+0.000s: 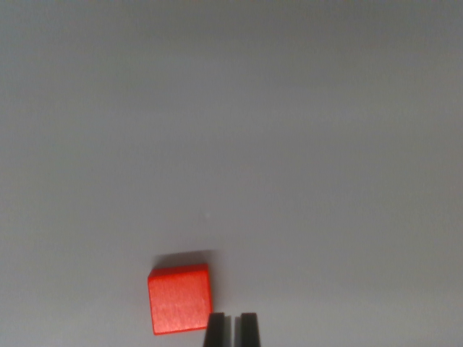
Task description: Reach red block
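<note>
The red block (pixel 180 300) lies flat on a plain pale grey surface (pixel 239 130), low in the wrist view and a little toward the wrist view's left of centre. It shows a broad, roughly square top face with a faint wood grain, and it is turned slightly, so its edges do not run quite parallel to the borders of the view. A thin dark shadow sits along the far edge of the block, on the side away from the camera. The gripper (pixel 231 330) enters from the bottom border just beside the block, on the wrist view's right of it: two dark fingertips (pixel 215 330) stand side by side with only a narrow strip of light surface between them, so they are drawn close together and pinch nothing. The nearer fingertip sits right at the block's lower right corner; whether it actually touches the block or merely overlaps it in the view cannot be told. The block itself lies outside the narrow gap, wholly to the wrist view's left of both fingertips. Beyond the block, the grey surface runs evenly up to the top of the view, darkening somewhat toward the upper corners.
</note>
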Controlling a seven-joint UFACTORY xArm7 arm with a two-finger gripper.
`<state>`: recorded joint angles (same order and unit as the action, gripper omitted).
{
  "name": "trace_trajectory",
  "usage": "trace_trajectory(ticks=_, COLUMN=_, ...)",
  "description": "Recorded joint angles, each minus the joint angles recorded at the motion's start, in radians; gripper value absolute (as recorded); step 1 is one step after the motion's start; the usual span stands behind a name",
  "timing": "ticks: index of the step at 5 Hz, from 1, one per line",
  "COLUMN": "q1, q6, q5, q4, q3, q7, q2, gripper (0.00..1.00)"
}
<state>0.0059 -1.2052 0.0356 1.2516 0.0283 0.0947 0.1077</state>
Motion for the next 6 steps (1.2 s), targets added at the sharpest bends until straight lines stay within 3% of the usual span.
trace_trajectory(ticks=1, q1=0.0000, q6=0.000, q5=0.0000, q4=0.000, q3=0.000, q7=0.000, q2=0.000, gripper=0.00)
trace_trajectory(ticks=2, q1=0.0036, q6=0.047, q5=0.0009, q4=-0.037, q3=-0.002, q7=0.006, q2=0.011, gripper=0.00)
trace_trajectory(ticks=3, q1=0.0036, q6=0.047, q5=0.0009, q4=-0.037, q3=-0.002, q7=0.006, q2=0.011, gripper=0.00)
trace_trajectory(ticks=4, q1=0.0071, q6=0.093, q5=0.0018, q4=-0.072, q3=-0.005, q7=0.011, q2=0.021, gripper=0.00)
trace_trajectory(ticks=5, q1=0.0071, q6=0.093, q5=0.0018, q4=-0.072, q3=-0.005, q7=0.011, q2=0.021, gripper=0.00)
trace_trajectory(ticks=6, q1=0.0107, q6=0.140, q5=0.0027, q4=-0.109, q3=-0.007, q7=0.017, q2=0.032, gripper=0.00)
